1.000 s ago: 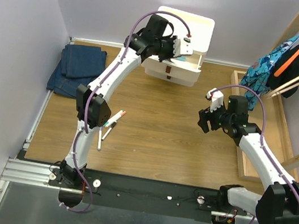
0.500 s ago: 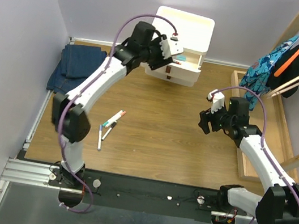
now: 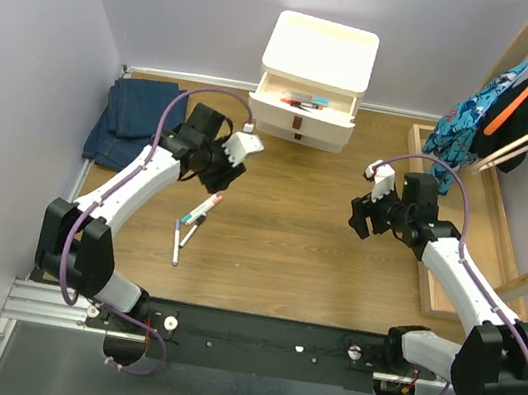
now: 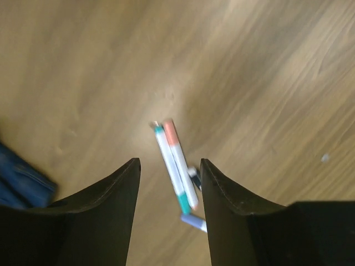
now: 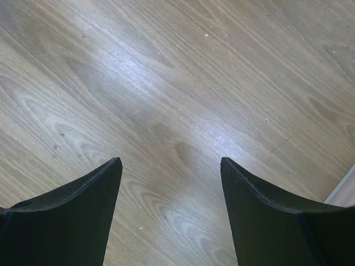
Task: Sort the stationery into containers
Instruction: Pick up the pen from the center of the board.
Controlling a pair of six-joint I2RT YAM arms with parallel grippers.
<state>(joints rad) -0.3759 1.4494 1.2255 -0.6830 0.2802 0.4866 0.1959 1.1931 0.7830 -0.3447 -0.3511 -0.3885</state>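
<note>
Left gripper (image 4: pixel 169 166): fingers spread, grasping nothing, above loose pens (image 3: pixel 195 218) on the table (image 3: pixel 315 257), left-centre. View blurred, maybe four pens. Right gripper (image 5: pixel 171 166): released, nothing held. Far cabinet (image 3: pixel 321 50): top drawer (image 3: pixel 274 108) open, markers (image 3: pixel 302 102) inside.

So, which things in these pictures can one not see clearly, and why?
- Top view: the pens in the open top drawer of the cream-white plastic cabinet are too small to count; the shut lower drawers hide their contents.
- Left wrist view: the teal-capped and orange-capped markers are blurred; the black finger covers part of a pale blue pen.
- Right wrist view: the frame's edge cuts off both black fingers.
</note>
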